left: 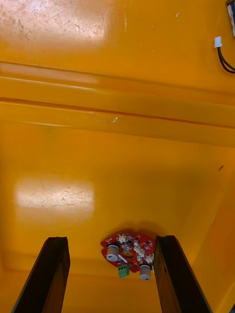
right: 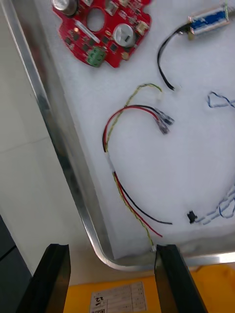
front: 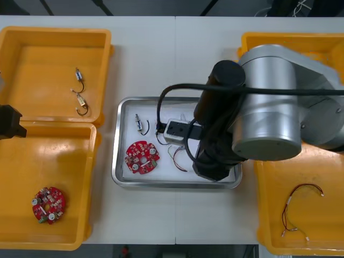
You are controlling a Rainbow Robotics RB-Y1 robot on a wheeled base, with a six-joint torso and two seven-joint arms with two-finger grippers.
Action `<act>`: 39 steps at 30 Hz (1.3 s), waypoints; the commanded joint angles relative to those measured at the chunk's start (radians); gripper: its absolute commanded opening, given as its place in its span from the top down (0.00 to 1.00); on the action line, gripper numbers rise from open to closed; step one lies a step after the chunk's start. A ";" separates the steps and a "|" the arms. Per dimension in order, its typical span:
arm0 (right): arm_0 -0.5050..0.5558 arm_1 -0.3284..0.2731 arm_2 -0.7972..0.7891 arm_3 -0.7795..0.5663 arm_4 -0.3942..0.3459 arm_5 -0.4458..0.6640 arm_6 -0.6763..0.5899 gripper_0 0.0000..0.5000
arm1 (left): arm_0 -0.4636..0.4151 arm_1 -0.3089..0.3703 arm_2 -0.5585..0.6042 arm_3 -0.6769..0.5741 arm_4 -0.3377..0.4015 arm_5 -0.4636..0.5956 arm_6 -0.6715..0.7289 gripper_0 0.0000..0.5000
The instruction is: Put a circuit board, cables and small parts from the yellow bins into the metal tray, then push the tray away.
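Right arm (front: 269,107) hides metal tray's (front: 115,161) right part; right claw (right: 112,249) fingers apart.

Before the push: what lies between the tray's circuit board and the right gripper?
Right wrist view: between circuit board and right gripper lie a red and yellow cable and the tray rim. Left gripper hovers over a bin.

The right arm (front: 269,102), silver then black, reaches from the right of the front view to its centre, wrist down. The right end effector (right: 111,249) has its fingers apart, empty. The left arm (front: 8,122) sits at the mid-left edge, and the left end effector (left: 111,239) is likewise spread, empty.
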 commanded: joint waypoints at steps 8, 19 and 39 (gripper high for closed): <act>-0.036 0.160 0.243 0.045 0.210 -0.074 0.031 0.00 | 0.025 0.053 0.025 -0.031 -0.033 -0.009 -0.046 0.00; -0.036 0.201 0.418 0.068 0.354 -0.135 0.045 0.00 | 0.025 0.053 0.025 -0.031 -0.033 -0.009 -0.046 0.00; -0.033 0.263 0.475 0.213 0.429 -0.180 0.077 0.00 | 0.025 0.053 0.025 -0.031 -0.033 -0.009 -0.046 0.00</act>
